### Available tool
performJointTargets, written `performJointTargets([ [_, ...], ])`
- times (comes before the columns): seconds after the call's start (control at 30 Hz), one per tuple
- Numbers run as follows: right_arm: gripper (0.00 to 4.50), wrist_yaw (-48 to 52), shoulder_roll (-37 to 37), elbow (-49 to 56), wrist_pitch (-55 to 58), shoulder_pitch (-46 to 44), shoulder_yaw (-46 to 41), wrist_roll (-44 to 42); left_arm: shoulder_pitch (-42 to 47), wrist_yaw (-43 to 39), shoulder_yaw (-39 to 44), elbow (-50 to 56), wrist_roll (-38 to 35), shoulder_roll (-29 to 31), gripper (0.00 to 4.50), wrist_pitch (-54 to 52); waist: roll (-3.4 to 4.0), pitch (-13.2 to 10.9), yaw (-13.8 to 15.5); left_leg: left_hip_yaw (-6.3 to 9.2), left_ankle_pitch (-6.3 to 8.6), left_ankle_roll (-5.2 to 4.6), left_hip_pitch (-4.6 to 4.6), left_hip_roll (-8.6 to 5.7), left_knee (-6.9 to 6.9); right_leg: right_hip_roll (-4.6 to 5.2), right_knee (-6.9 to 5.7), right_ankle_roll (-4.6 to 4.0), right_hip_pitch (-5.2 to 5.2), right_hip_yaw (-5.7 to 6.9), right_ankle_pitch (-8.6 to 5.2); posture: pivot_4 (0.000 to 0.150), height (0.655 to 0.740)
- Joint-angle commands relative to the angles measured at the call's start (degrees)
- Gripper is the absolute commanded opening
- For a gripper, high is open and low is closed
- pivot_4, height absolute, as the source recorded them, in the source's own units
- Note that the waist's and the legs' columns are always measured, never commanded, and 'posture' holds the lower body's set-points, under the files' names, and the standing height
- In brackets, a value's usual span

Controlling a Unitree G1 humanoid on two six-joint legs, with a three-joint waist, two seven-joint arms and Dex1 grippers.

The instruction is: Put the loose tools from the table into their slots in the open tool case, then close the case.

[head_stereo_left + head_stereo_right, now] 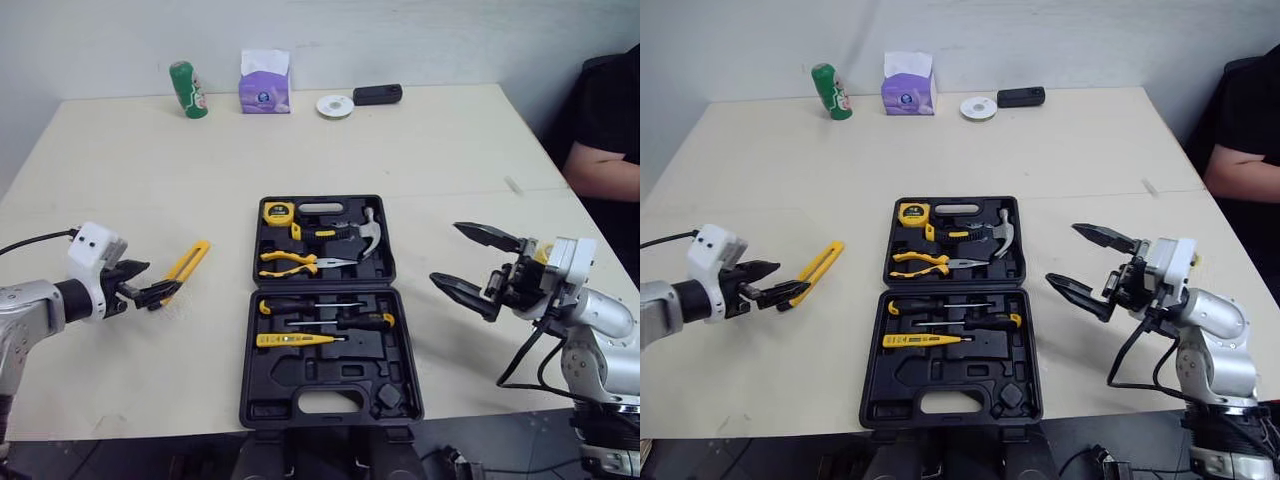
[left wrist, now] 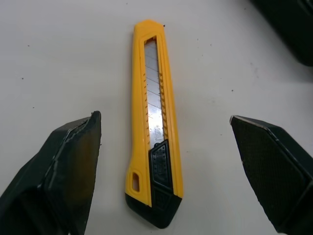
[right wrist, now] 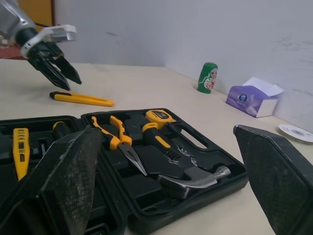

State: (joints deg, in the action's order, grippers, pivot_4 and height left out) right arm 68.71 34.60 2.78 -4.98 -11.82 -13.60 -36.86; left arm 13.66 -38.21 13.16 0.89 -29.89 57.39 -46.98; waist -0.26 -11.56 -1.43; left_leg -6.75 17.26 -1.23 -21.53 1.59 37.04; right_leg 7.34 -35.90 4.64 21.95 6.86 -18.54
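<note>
A yellow utility knife [image 1: 188, 267] with a black end lies on the table left of the open black tool case [image 1: 330, 385]. My left gripper [image 1: 152, 290] is open right at the knife's black end [image 2: 155, 205], one finger [image 2: 68, 161] on each side, not touching it. The case holds a tape measure [image 1: 277, 212], hammer [image 1: 362, 235], pliers [image 1: 290, 263], screwdrivers [image 1: 340, 320] and a yellow tester [image 1: 295, 340]. My right gripper [image 1: 475, 265] hangs open to the right of the case, holding nothing.
At the table's far edge stand a green can [image 1: 188, 90], a purple tissue box [image 1: 265, 85], a white disc [image 1: 335, 105] and a black device [image 1: 377, 94]. A person in black [image 1: 610, 120] sits at the right side.
</note>
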Motion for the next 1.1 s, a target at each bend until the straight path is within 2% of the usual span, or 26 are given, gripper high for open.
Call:
performJointTargets([
  [0.03, 4.5, 1.9, 0.3, 4.6, 1.7, -0.1, 1.1, -2.3, 4.0, -2.3, -4.2, -2.9, 3.3, 0.9, 4.44, -0.3, 0.0, 0.0, 0.0, -0.01, 0.0, 0.0, 0.0, 0.0, 0.0, 0.0, -0.01, 0.0, 0.01, -0.01, 0.0, 0.15, 0.74],
  [0.23, 4.5, 1.9, 0.6, 6.9, 3.5, 0.5, 1.6, -2.1, 8.6, -4.9, -12.0, -10.2, 10.5, -0.2, 4.44, 3.9, -0.03, 0.0, 0.1, -0.13, -0.03, -0.02, -0.01, 0.01, 0.02, -0.04, -0.1, 0.0, 0.11, -0.13, 0.0, 0.15, 0.74],
  [0.5, 4.5, -1.4, 0.8, 11.1, 6.4, 2.3, 1.3, -1.7, 7.8, -5.5, -11.1, -13.1, 12.0, -2.2, 4.44, 5.2, -0.03, 0.0, 0.1, -0.13, -0.1, 0.02, 0.06, 0.01, 0.04, -0.02, -0.24, 0.0, 0.1, -0.17, 0.0, 0.15, 0.74],
  [0.6, 4.5, -2.7, 0.7, 12.1, 7.4, 1.8, 1.8, -1.3, 7.0, -6.3, -11.6, -13.1, 12.8, -2.7, 3.59, 6.4, -0.02, 0.0, 0.1, -0.14, -0.11, 0.03, 0.09, 0.01, 0.04, -0.01, -0.25, 0.0, 0.1, -0.2, 0.0, 0.15, 0.74],
  [0.73, 4.5, -3.8, 0.5, 12.9, 8.6, 1.3, 2.3, -1.2, 6.5, -6.9, -11.7, -12.5, 13.6, -3.2, 1.85, 6.7, -0.03, 0.0, 0.1, -0.15, -0.11, 0.02, 0.09, 0.0, 0.03, 0.0, -0.24, 0.0, 0.1, -0.2, 0.0, 0.15, 0.74],
  [0.8, 4.5, -4.3, 0.6, 13.5, 9.1, 1.3, 2.4, -1.2, 5.6, -7.3, -11.1, -11.8, 13.9, -2.8, 1.28, 7.3, -0.03, 0.0, 0.1, -0.15, -0.11, 0.01, 0.09, 0.0, 0.04, 0.0, -0.24, 0.0, 0.09, -0.2, 0.0, 0.15, 0.74],
  [1.1, 4.5, -4.8, 2.2, 14.2, 8.8, 3.2, 0.6, -0.2, 1.1, -9.6, -1.2, -9.2, 12.3, -2.7, 1.28, 19.7, -0.05, 0.0, 0.0, -0.2, -0.1, 0.01, 0.02, 0.02, 0.01, 0.0, -0.22, 0.0, 0.21, -0.24, 0.0, 0.15, 0.74],
])
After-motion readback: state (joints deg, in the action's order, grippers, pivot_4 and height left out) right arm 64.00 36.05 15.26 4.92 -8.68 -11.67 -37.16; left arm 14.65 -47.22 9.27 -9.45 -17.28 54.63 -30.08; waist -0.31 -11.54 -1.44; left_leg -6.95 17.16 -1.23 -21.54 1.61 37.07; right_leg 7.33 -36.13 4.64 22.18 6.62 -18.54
